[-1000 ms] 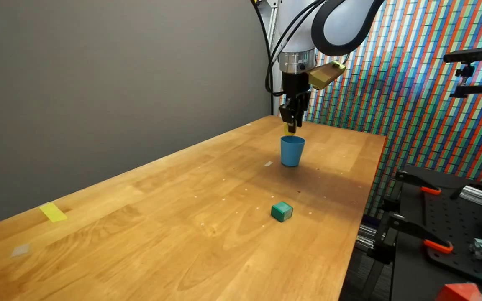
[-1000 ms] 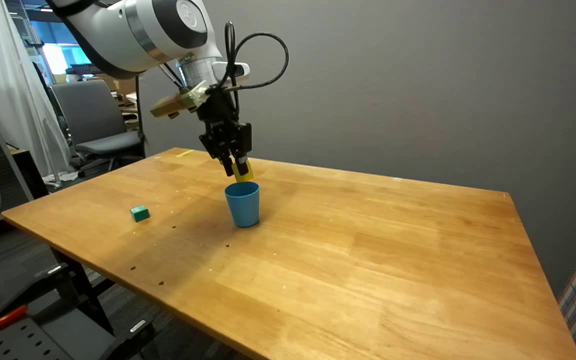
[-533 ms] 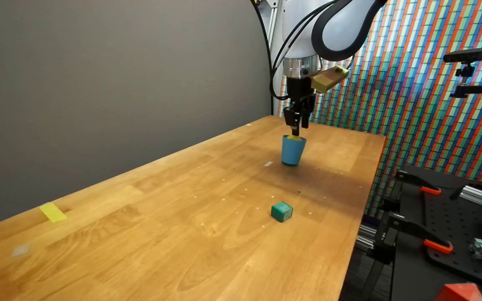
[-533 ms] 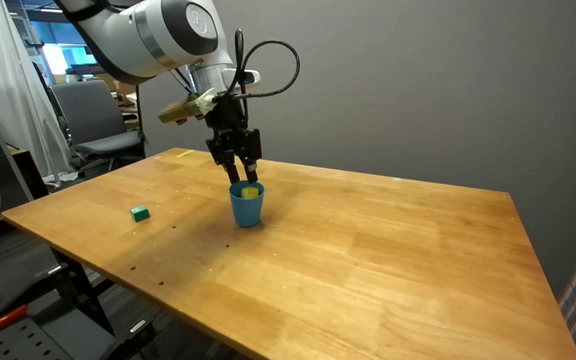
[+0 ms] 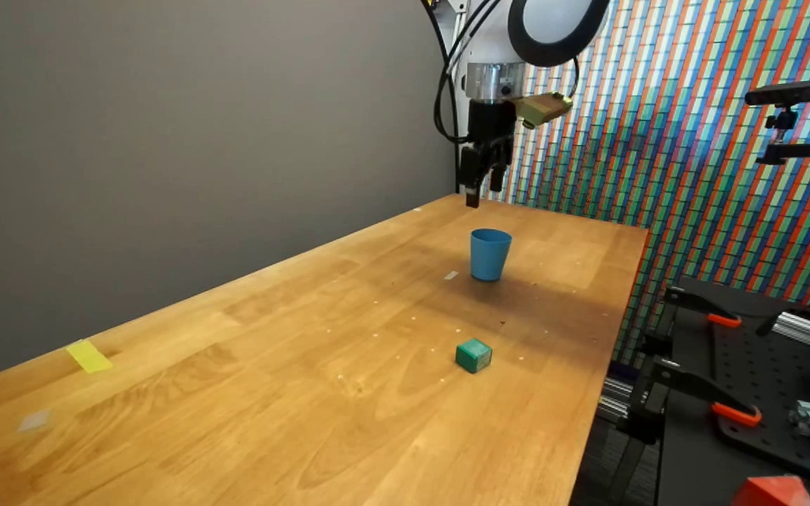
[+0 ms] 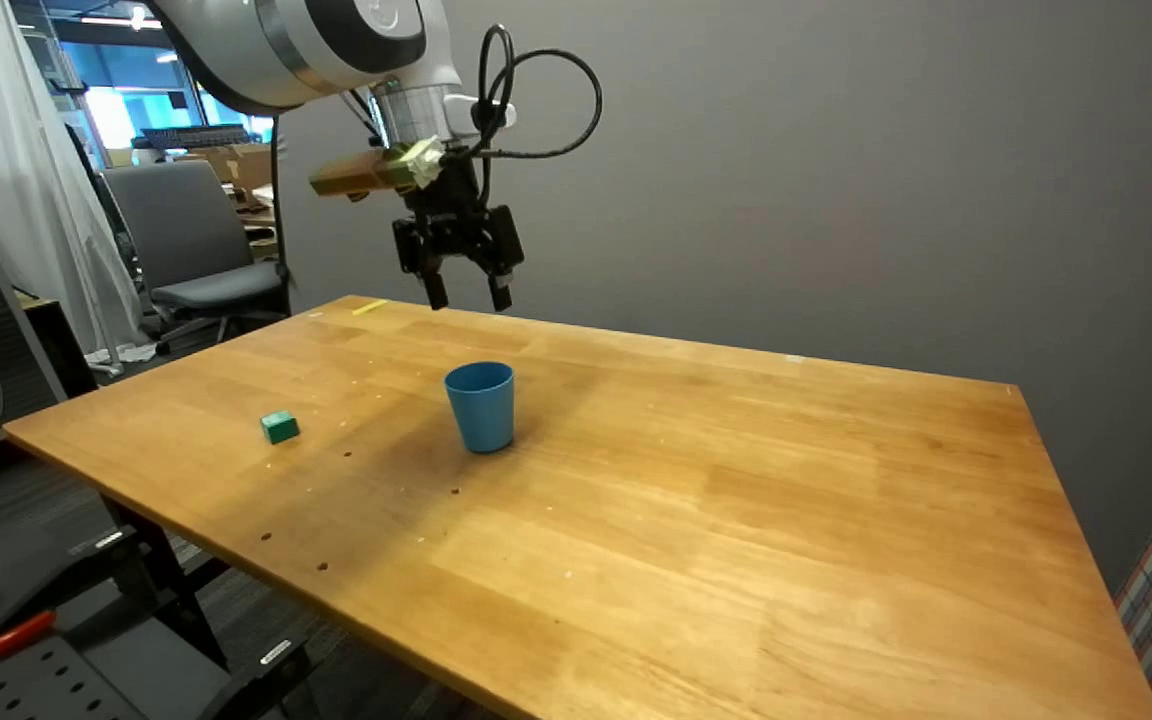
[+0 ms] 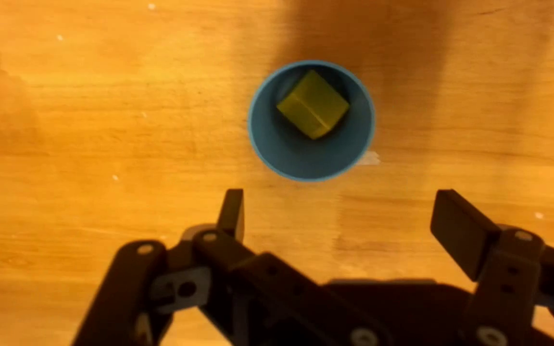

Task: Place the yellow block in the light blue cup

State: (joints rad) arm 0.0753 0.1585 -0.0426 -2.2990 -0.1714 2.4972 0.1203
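The light blue cup (image 6: 482, 415) stands upright on the table in both exterior views. Looking down in the wrist view, I see the yellow block (image 7: 316, 103) inside the cup, tilted and close to one side of its wall (image 7: 306, 166). From the exterior views the block is hidden by the cup. My gripper (image 6: 470, 300) hangs in the air above the cup, clear of its rim. Its fingers (image 7: 459, 230) are spread wide, with only table surface visible between them.
A small green cube (image 5: 474, 355) lies on the wooden table (image 5: 292, 422), some way from the cup. A flat yellow tape patch (image 5: 89, 356) is stuck near the table's wall-side edge. Black clamps (image 5: 704, 390) with orange handles sit beside the table.
One second ago the gripper held the yellow block just above the cup. It came down, let the block go into the cup, opened wide and rose. The cup shifted slightly.
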